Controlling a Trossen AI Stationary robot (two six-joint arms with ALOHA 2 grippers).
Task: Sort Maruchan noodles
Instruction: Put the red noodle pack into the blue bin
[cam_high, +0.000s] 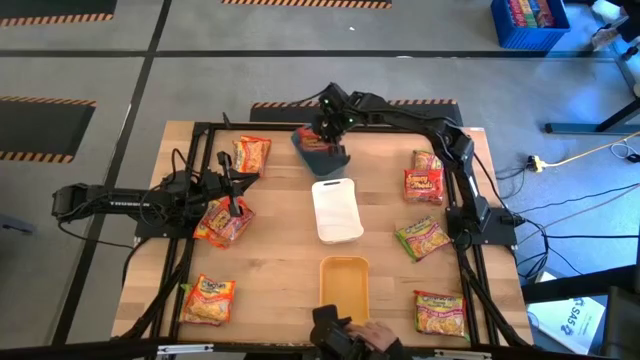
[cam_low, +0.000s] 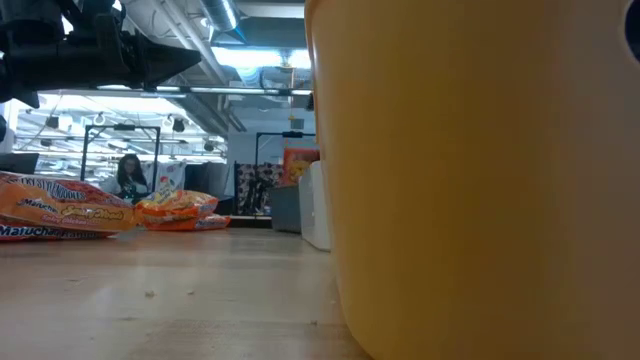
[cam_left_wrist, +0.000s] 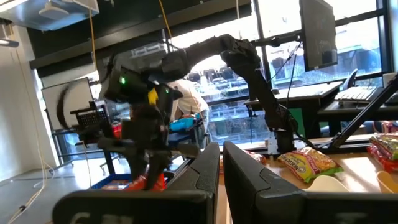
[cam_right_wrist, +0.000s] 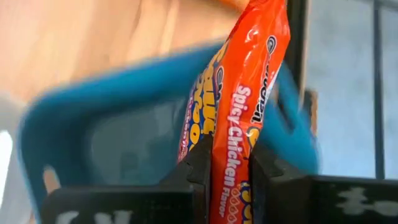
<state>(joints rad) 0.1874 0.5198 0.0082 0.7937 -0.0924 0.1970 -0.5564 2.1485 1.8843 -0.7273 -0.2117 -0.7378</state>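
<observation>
Your right tool (cam_right_wrist: 229, 171) was clamped on a red Spicy Chicken packet (cam_right_wrist: 244, 93), held just above the blue-grey tray (cam_high: 322, 150) at upper centre of the high view; whether the packet touched the tray, can't tell. Your left tool (cam_high: 236, 208) was clenched with nothing in it, parked over the red packet (cam_high: 224, 221) at centre left of the high view. In line below the blue-grey tray sat the white tray (cam_high: 336, 210) mid-frame, then the orange-yellow tray (cam_high: 344, 286) at lower centre, which filled the right half of the low view. Other packets lay loose on the worktop (cam_high: 280, 260): one orange at upper left (cam_high: 251, 153), one orange-yellow at lower left (cam_high: 209, 299), a red pair at upper right (cam_high: 425, 179), one green-and-red at mid right (cam_high: 423, 238) and another at lower right (cam_high: 440, 312). A person's hand (cam_high: 377, 334) showed at the bottom edge of the high view by the orange-yellow tray.
</observation>
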